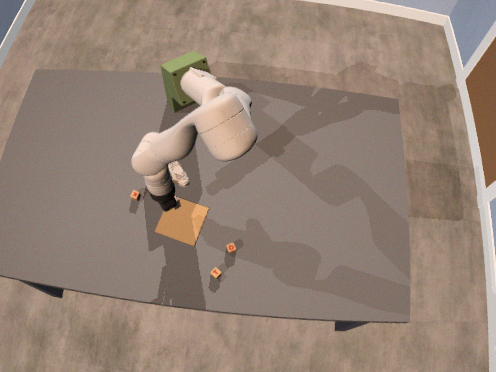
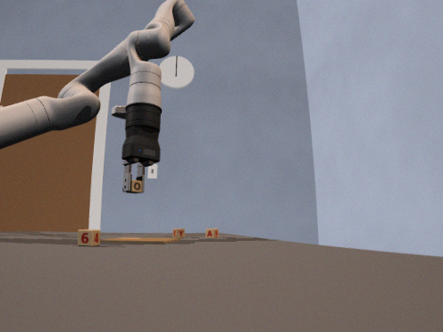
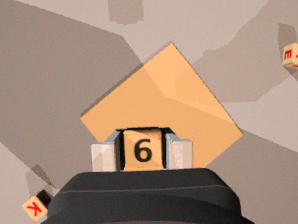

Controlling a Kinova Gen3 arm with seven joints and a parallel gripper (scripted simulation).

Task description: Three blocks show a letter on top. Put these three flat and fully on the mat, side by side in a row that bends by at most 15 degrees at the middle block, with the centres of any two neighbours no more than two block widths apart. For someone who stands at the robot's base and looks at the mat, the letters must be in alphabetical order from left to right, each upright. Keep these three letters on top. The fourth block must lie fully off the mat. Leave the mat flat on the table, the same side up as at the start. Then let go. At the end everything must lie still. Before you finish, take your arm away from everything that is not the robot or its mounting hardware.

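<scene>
My gripper (image 2: 133, 182) (image 3: 143, 142) is shut on a block (image 2: 137, 186) (image 3: 143, 145) with a black 6 on top and a black O on one side. It hangs high above the table, over or near the mat's base-side edge. The orange mat (image 1: 179, 226) (image 2: 143, 240) (image 3: 165, 80) lies flat. The K block (image 1: 135, 195) (image 2: 88, 237) (image 3: 35, 207) stands left of the mat in the top view. A block with a round red letter, O or D (image 1: 231, 247) (image 3: 290, 56), stands right of it. A block with a T-like letter (image 1: 215, 272) stands farther out.
All three standing blocks are off the mat. The green robot base (image 1: 182, 80) is at the table's back edge in the top view. The grey table (image 1: 320, 150) extends widely around the mat, crossed by arm shadows.
</scene>
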